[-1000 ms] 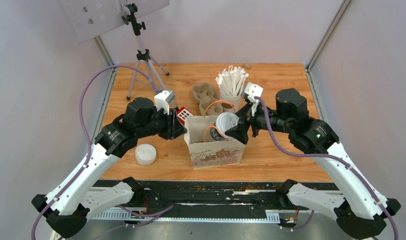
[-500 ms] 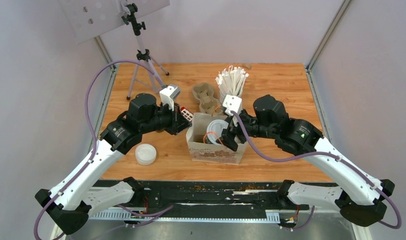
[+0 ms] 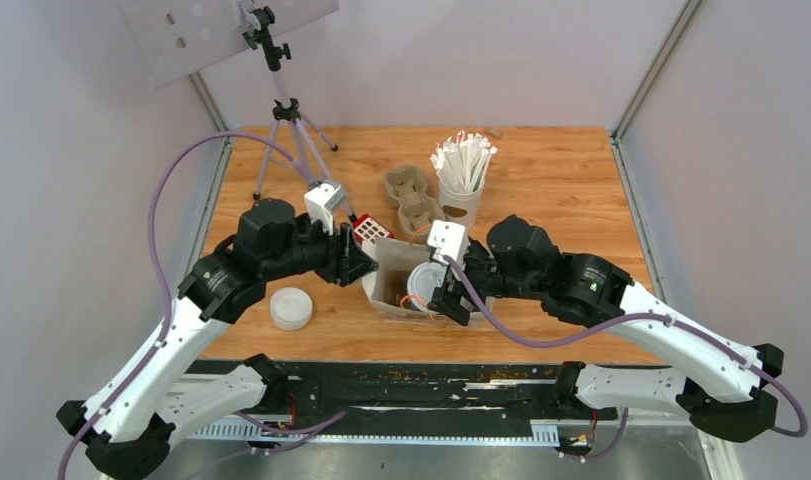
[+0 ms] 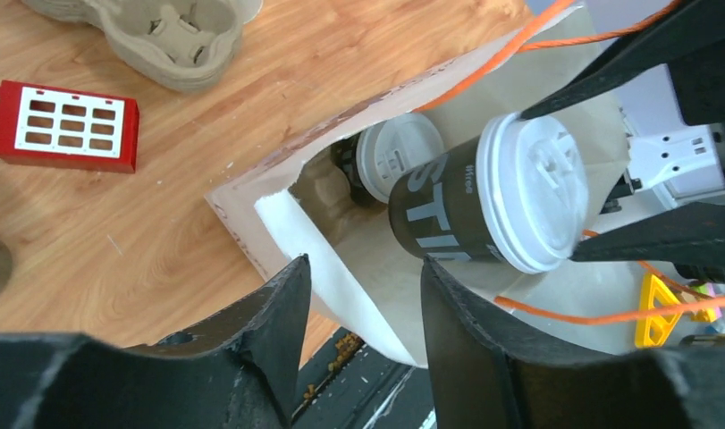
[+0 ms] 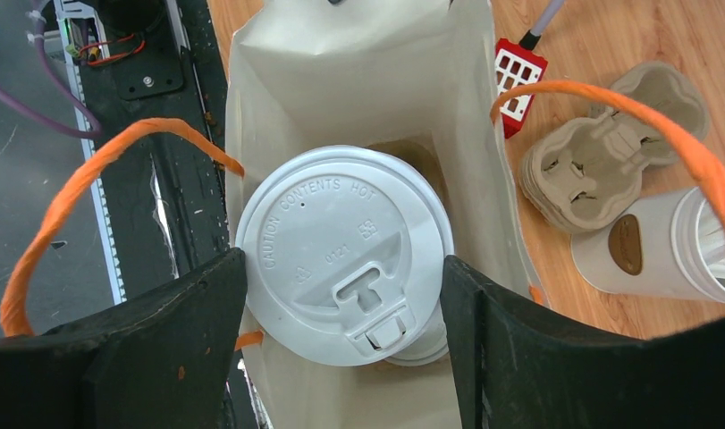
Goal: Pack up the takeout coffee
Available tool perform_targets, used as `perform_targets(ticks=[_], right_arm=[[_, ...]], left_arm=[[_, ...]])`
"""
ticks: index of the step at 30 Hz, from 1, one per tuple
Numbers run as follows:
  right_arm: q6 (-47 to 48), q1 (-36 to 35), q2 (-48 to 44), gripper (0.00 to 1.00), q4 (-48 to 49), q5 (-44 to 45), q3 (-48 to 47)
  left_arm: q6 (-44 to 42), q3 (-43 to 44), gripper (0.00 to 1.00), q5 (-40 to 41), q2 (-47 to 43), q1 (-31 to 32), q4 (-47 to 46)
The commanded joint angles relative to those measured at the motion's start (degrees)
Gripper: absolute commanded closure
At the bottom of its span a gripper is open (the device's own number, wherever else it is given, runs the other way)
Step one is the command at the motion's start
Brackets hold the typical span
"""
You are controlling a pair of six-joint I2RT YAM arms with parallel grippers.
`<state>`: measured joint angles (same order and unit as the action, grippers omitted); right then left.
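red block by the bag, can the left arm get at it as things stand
Probably yes: the red block lies bare on the table close beside the left arm, whose jaws stand open astride the paper bag's wall, holding nothing.

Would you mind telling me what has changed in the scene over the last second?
The right gripper, shut on the second coffee cup, has lowered it from above the paper bag into its mouth, beside the first cup inside. The left gripper stays at the bag's rim, jaws apart. The pulp tray, cup of sticks, red block and white round object have not moved.
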<state>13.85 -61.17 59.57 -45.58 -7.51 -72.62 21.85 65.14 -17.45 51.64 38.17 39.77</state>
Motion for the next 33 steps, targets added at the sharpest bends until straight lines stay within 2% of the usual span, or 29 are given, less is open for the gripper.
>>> perform_targets(ticks=[1, 9, 14, 22, 28, 33], right_arm=[[0.5, -2.3, -0.3, 0.29, 2.5, 2.7, 0.9], [1.0, -7.1, 1.5, 0.28, 4.6, 7.5, 2.3], [1.2, -9.5, 2.5, 0.29, 5.7, 10.8, 3.3], [3.3, -11.3, 5.0, 0.28, 7.8, 13.5, 2.2], [6.7, -11.3, 5.4, 0.28, 8.0, 15.6, 1.7], [8.2, -11.3, 4.6, 0.29, 11.7, 21.4, 3.4]], left_arm=[[2.9, -2.2, 0.42, -1.6, -5.1, 0.0, 1.3], [5.5, -4.1, 0.37, -0.6, -7.5, 0.0, 1.3], [6.6, -6.8, 0.42, -2.9, -7.6, 0.0, -1.9], [4.0, -8.1, 0.61, -4.6, -6.1, 0.0, -3.2], [3.0, -7.8, 0.92, -4.7, -4.1, 0.0, -4.3], [2.3, -8.5, 0.98, -5.1, -4.5, 0.0, -4.4]])
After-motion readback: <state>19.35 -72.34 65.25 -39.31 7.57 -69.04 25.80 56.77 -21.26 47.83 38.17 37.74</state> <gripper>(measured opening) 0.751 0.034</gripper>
